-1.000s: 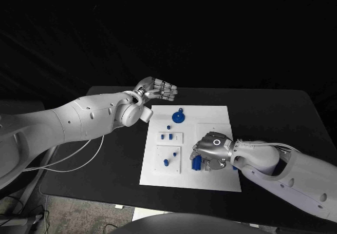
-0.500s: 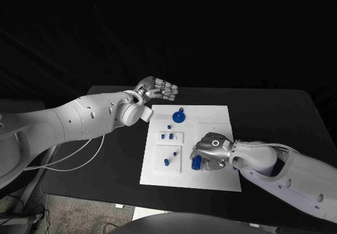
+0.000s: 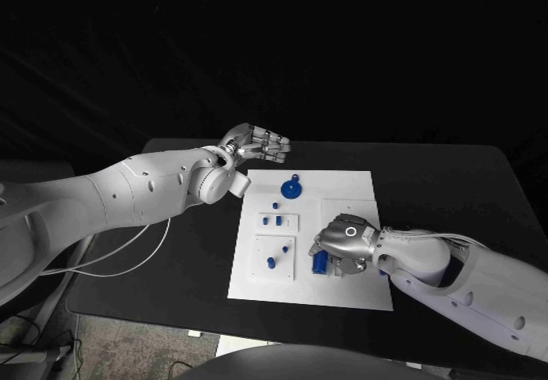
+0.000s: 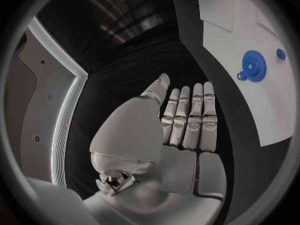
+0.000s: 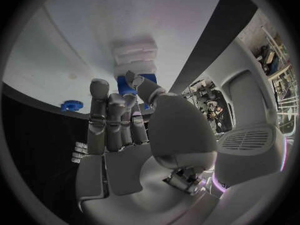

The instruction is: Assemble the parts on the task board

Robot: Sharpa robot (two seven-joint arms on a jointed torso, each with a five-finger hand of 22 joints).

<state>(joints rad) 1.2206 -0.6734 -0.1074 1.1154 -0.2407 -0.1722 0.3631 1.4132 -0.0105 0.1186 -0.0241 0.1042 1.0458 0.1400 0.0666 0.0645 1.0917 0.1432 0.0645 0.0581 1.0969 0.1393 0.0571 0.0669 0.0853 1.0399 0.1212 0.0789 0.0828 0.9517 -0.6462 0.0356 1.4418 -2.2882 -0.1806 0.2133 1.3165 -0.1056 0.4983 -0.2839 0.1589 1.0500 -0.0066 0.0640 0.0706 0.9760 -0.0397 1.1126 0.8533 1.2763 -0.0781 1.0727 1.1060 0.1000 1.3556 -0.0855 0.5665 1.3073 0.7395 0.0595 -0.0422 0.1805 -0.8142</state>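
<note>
While the left hand (image 3: 256,143) hovers above the black table (image 3: 445,178) just past the far left corner of the task board (image 3: 343,190), its fingers (image 4: 187,120) lie straight and side by side with the thumb alongside, and it holds nothing. From its wrist camera the same hand (image 4: 169,135) shows flat and bare, with the board's white edge (image 4: 250,100) and a blue gear (image 4: 253,63) beyond the fingertips. That gear (image 3: 291,188) lies on the far part of the board, and several small blue parts (image 3: 272,222) stand on two raised white plates on the board's left side. The right hand (image 3: 345,245) is down on the near right area of the board, fingers curled downward over a blue part (image 3: 321,262) that shows at its left edge. Seen from the right wrist, the fingers (image 5: 109,120) and thumb close around a blue piece (image 5: 132,84) at their tips, above the white board (image 5: 94,30), so this hand grips the part.
</note>
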